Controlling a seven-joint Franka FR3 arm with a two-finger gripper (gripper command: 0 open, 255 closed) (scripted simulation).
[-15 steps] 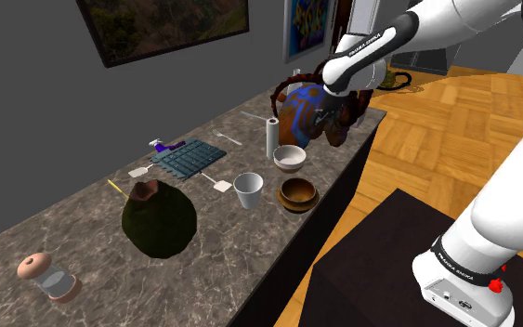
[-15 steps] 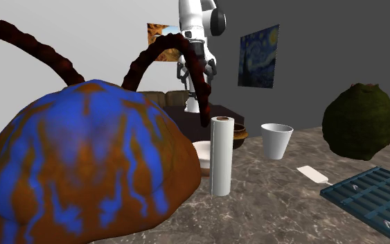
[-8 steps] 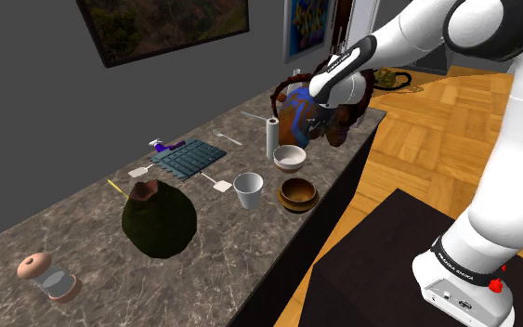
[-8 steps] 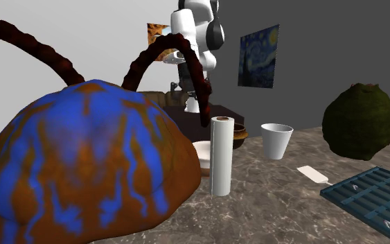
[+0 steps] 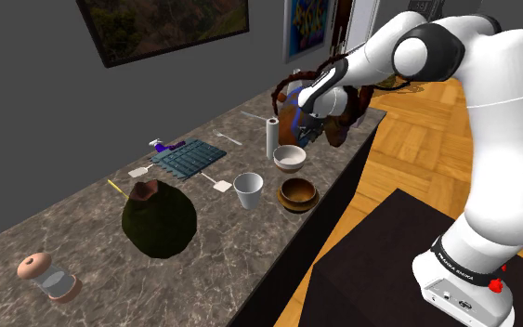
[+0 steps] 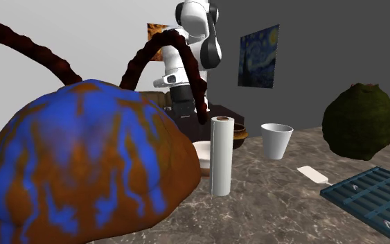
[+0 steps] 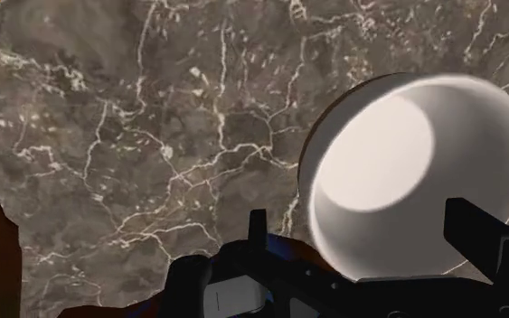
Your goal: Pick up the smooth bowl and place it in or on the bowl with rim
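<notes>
White smooth bowl (image 7: pixel 415 172) under spread tool (image 7: pixel 359 215); arm (image 5: pixel 496 176) bears lettering (image 5: pixel 461 265).

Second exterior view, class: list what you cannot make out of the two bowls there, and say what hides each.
1. The white bowl is mostly covered by the blue-and-orange bag and the paper roll, so its full outline is hidden.
2. The brown bowl shows as an edge beside the paper roll, which hides most of its rim and its inside.
</notes>
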